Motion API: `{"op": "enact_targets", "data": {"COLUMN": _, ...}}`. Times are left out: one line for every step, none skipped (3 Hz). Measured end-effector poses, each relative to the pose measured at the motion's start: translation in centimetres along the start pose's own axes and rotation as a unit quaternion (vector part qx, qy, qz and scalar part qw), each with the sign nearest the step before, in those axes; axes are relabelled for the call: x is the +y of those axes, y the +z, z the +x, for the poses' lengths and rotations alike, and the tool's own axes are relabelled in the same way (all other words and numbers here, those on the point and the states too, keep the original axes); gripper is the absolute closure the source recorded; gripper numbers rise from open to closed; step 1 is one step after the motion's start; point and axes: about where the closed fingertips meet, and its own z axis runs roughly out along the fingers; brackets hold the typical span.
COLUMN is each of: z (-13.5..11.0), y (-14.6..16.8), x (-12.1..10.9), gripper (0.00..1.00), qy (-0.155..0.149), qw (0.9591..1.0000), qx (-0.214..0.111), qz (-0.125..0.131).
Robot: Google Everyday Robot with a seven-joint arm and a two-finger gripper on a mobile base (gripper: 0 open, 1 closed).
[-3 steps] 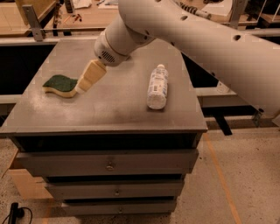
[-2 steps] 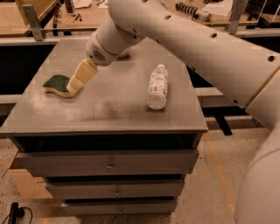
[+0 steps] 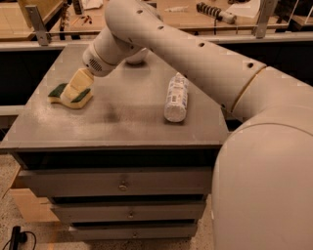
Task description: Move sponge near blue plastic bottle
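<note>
The sponge (image 3: 58, 91), dark green on top with a yellow base, lies at the left side of the grey cabinet top (image 3: 122, 122). My gripper (image 3: 74, 91) reaches down from the upper right and sits right over the sponge, covering its middle. The blue plastic bottle (image 3: 176, 97), a pale cylinder with a speckled label, lies on its side right of centre, well apart from the sponge. My white arm (image 3: 195, 53) crosses above the top and passes over the far end of the bottle.
The cabinet has several drawers (image 3: 122, 183) below its top. Workbenches with tools (image 3: 215, 12) stand behind it. The arm's large base segment (image 3: 264, 185) fills the lower right. A dark gap lies left of the cabinet.
The gripper has moved left and down, from beside the sponge's right edge to over its middle. The sponge and the bottle lie where they were.
</note>
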Motion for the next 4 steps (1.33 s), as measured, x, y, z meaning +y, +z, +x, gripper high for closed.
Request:
{"op": "enact_targets", "data": {"z": 0.0, "y": 2.9, "x": 0.3, "gripper": 0.0, "qy": -0.007, "qw": 1.0, "qx": 0.006, "qz": -0.003}}
{"op": "enact_targets", "data": {"z": 0.6, "y": 5.1, "x": 0.1, "gripper": 0.16, "qy": -0.015, "qw": 0.9998, "qx": 0.014, "qz": -0.002}}
{"op": "enact_targets", "data": {"z": 1.0, "y": 6.1, "x": -0.4, "gripper": 0.39, "qy": -0.02, "qw": 0.9996, "qx": 0.02, "qz": 0.005}}
{"op": "enact_targets", "data": {"z": 1.1, "y": 5.6, "x": -1.2, "gripper": 0.63, "qy": -0.03, "qw": 0.9989, "qx": 0.028, "qz": 0.025}}
